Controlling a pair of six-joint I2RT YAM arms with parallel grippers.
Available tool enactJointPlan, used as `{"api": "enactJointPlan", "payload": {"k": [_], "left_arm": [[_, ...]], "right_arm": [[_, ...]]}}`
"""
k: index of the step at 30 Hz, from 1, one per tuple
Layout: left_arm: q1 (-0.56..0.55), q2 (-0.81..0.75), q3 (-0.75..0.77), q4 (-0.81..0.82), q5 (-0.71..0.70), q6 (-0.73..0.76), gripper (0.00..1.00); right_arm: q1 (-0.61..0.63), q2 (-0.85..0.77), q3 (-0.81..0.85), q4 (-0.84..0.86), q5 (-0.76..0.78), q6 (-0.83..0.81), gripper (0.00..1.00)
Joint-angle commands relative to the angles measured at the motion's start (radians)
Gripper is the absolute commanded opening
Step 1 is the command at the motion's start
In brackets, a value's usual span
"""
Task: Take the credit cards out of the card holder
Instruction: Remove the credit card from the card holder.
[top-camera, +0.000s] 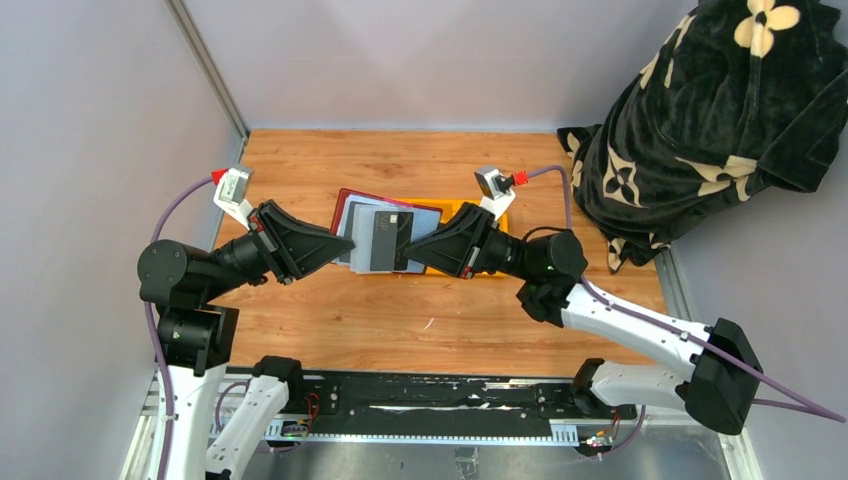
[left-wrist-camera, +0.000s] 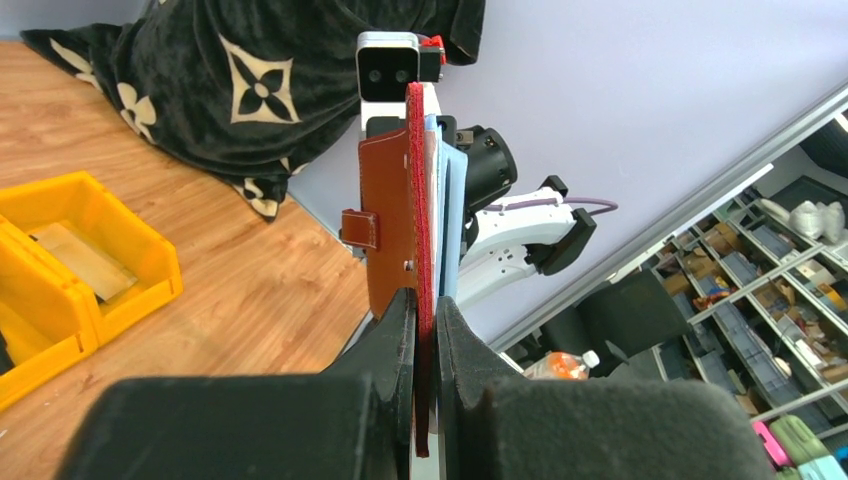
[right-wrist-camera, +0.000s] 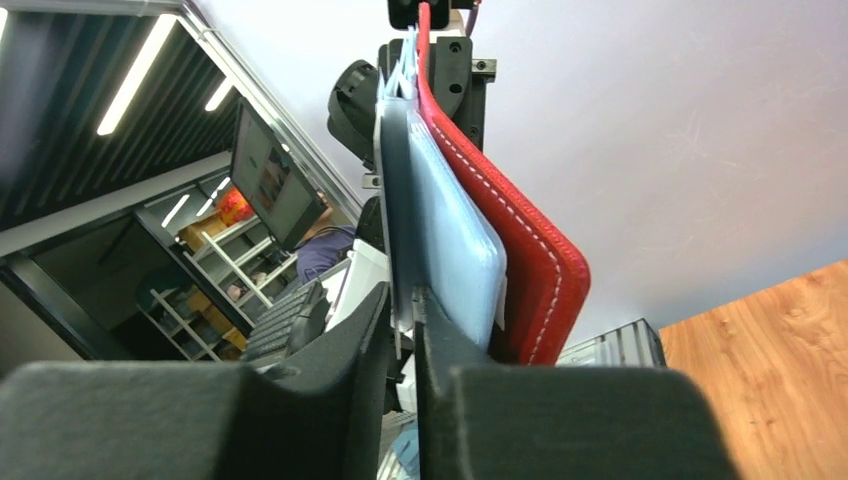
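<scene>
Left claw (left-wrist-camera: 425, 300) was clamped on the card holder's (left-wrist-camera: 385, 220) red edge, off the desk (top-camera: 450, 320) | right claw (right-wrist-camera: 402, 295) opposite, slightly open at what looked like the dark card (top-camera: 390, 240) | we judged: pull straight along the sleeve, left grip firm, no twisting.

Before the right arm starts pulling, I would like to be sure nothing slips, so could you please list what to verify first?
1. Left gripper clamped on the edge of the maroon leather folding card holder: ok.
2. Right gripper closed on the thin dark grey plastic card: not yet, as far as the views show.
3. Pale blue see-through sleeve outside those jaws: cannot tell.
4. Holder held clear of the wooden table: ok.
5. Yellow plastic tray lying below the holder to receive the card: ok.
</scene>
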Motion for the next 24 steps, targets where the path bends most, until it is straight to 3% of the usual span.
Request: {"api": "enactJointPlan", "payload": {"k": [1,5,13,20,24], "left_arm": [[0.003,0.001,0.010,0.033,0.002,-0.011,0.00],[0.003,0.002,0.009,0.036,0.001,-0.015,0.00],[0.003,0.000,0.009,0.037,0.006,-0.015,0.00],[0.003,-0.002,0.007,0.031,0.004,-0.006,0.00],[0.003,0.003,0.021,0.032,0.004,-0.010,0.00]], "right_arm": [[0.006,0.027,0.045,0.018,-0.020,-0.008,0.24],[0.012,0.051,0.065,0.025,-0.027,-0.002,0.37],[0.014,0.064,0.086,0.042,-0.034,0.010,0.41],[0.014,0.019,0.064,0.004,-0.028,-0.011,0.04],[0.010,-0.031,0.018,-0.053,-0.003,-0.047,0.00]]}}
